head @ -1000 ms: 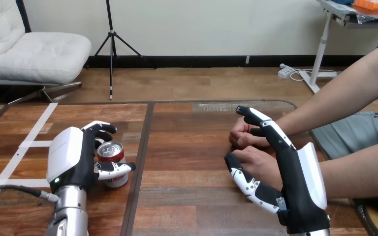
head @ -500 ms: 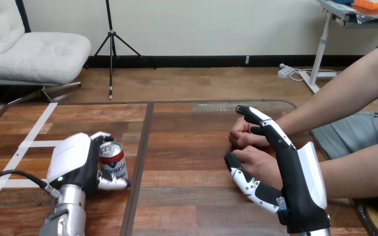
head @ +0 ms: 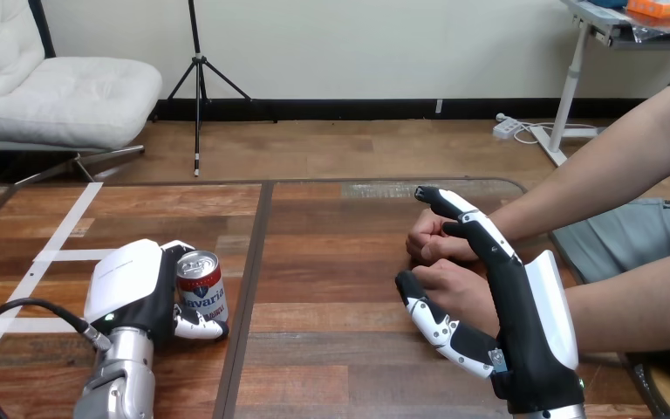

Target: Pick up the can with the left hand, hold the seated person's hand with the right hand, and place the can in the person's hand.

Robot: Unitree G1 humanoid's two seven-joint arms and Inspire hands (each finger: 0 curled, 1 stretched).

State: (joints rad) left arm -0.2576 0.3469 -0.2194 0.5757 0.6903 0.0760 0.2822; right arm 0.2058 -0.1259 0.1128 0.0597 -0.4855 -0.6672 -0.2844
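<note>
A red-and-white can point(head: 201, 285) stands upright on the wooden table point(head: 331, 262) at the left. My left hand point(head: 131, 288) is shut on the can, fingers round its far side and the thumb point(head: 199, 327) across its base. At the right, my right hand point(head: 523, 323) stands on edge with its fingers straight. The person's nearer hand point(head: 455, 286) rests against its palm, between the straight fingers point(head: 475, 229) and the thumb point(head: 432, 321). The person's farther hand point(head: 426, 237) is a loose fist just behind.
The person's two forearms point(head: 611, 166) reach in from the right edge. White tape strips point(head: 61, 240) mark the table's left part. A dark seam point(head: 249, 288) runs down the table beside the can. A black cable point(head: 17, 319) loops by my left wrist.
My left hand has come down and shut on the can, which still stands upright. My right hand and the person's hands have barely moved.
</note>
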